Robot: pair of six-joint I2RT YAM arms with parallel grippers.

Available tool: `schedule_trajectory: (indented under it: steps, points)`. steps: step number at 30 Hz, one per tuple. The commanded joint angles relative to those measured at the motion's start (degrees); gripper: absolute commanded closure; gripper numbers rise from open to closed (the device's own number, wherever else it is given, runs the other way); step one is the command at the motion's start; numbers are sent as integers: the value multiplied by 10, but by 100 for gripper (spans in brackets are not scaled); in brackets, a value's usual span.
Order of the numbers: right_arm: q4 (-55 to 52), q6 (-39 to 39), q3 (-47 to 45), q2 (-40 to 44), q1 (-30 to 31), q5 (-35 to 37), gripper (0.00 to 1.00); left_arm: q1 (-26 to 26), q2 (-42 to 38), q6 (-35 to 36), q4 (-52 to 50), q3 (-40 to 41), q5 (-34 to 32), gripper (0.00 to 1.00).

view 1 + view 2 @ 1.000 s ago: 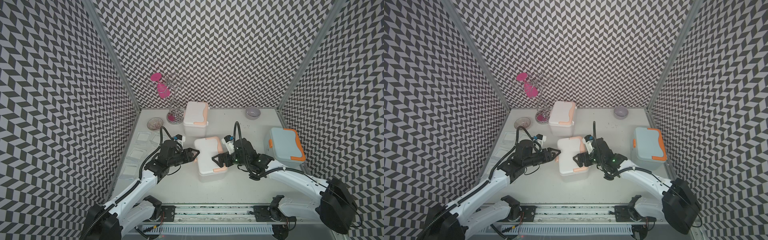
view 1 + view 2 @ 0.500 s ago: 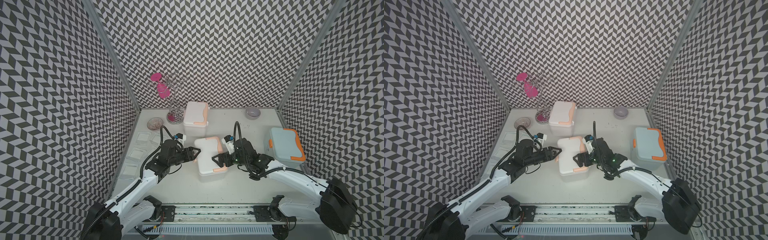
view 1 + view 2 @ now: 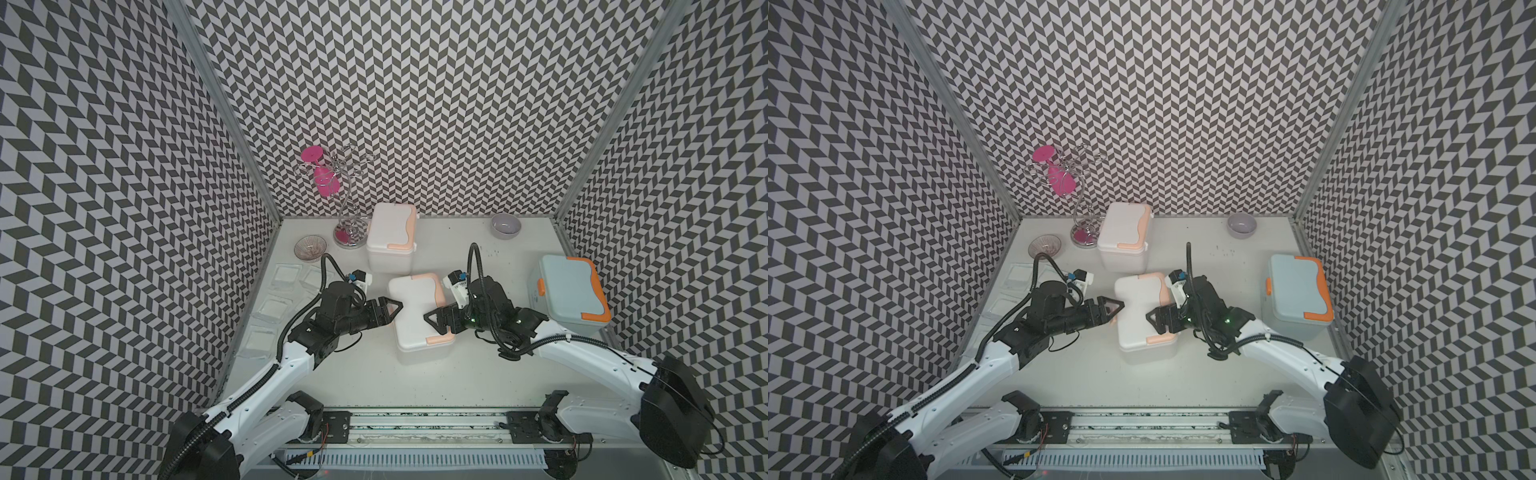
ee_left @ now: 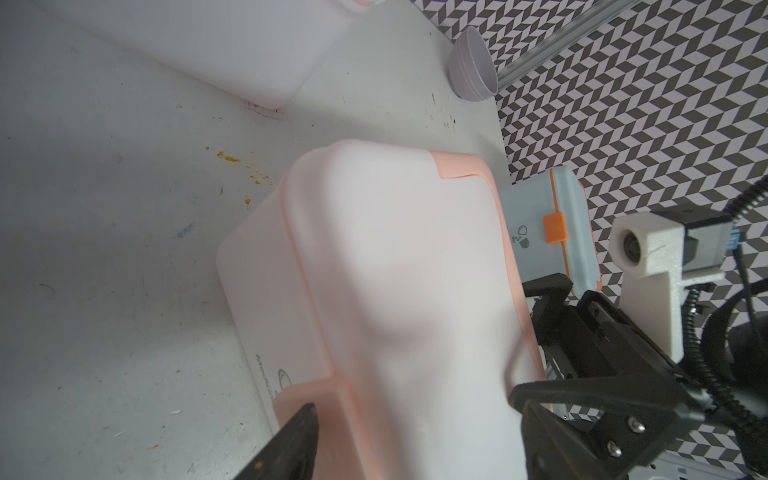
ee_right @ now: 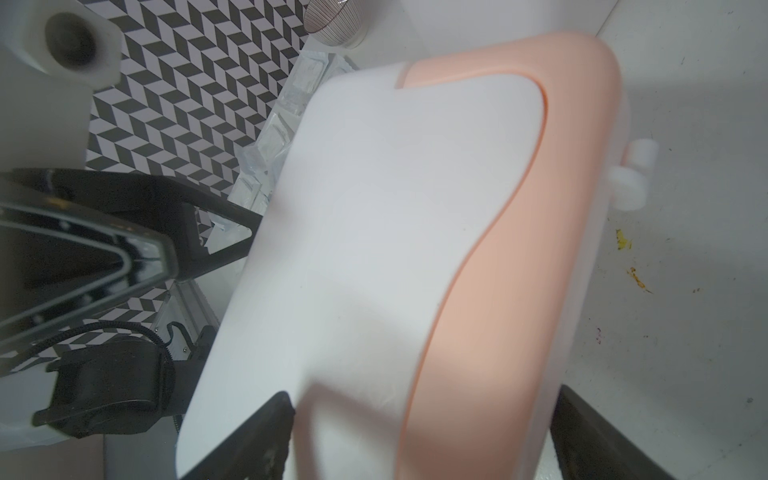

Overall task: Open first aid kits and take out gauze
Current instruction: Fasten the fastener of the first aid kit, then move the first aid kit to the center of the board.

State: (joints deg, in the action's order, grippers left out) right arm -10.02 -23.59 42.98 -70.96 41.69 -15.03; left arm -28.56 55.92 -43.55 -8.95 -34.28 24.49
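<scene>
Three first aid kits stand shut in both top views. A white and peach one (image 3: 390, 232) is at the back, and a pale blue one (image 3: 569, 295) at the right. The third, a white and peach kit (image 3: 415, 299) (image 3: 1138, 299), stands in the middle between my arms. My left gripper (image 3: 395, 311) (image 4: 415, 415) is open at its left edge, jaws spread over the lid beside the peach latch (image 4: 316, 399). My right gripper (image 3: 432, 322) (image 5: 419, 436) is open, straddling the peach side (image 5: 519, 249) of that lid. Several gauze pads (image 3: 286, 275) lie along the left wall.
A ribbed glass bowl (image 3: 309, 248) and a wire stand (image 3: 347, 208) holding a pink glass are at the back left. A grey bowl (image 3: 505, 225) sits at the back right. The arms' rail (image 3: 415, 428) runs along the front edge.
My left gripper's jaws have spread wider at the middle kit's left edge. The right arm and the kits have not moved.
</scene>
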Motion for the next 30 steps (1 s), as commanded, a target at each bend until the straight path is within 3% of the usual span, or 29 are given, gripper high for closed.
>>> schedule_trajectory:
  steps: [1, 15, 21, 27, 30]
  points:
    - [-2, 5, -8, 4, 2, -6, 7, -11, 8, -6, 18, 5, 11, 23]
    - [-7, -3, -20, 27, 2, 1, 7, -73, 68, -21, 59, -23, -1, 23]
    - [-24, -17, -25, 47, -1, 47, 7, -114, 121, -27, 89, -57, -9, 23]
    - [4, -1, -40, 69, -69, 78, 5, -131, 221, -8, 124, -133, -6, 23]
    - [3, 16, -34, 50, -145, 72, 5, -130, 293, 5, 130, -190, 13, 22]
